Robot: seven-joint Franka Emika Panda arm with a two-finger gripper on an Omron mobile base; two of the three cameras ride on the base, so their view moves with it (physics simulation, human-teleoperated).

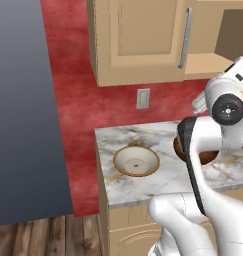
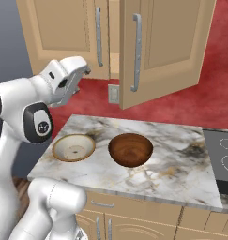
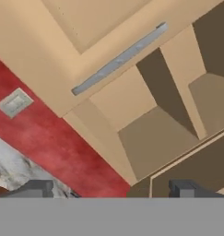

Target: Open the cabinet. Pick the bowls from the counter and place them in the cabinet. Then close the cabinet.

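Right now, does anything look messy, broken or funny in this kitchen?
Nothing is spilled or broken. Both bowls, the cream bowl and the brown bowl, sit upright on the counter. The one uneven thing is the cabinet: its right door hangs open while its left door stays shut.

Arm (image 2: 21, 117): glossy white rounded shells, dark grey-black joint bands and round end caps; claw (image 3: 111, 189) with small dark grey finger tips

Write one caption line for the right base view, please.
Open gripper raised near half-open cabinet; both bowls on the counter.
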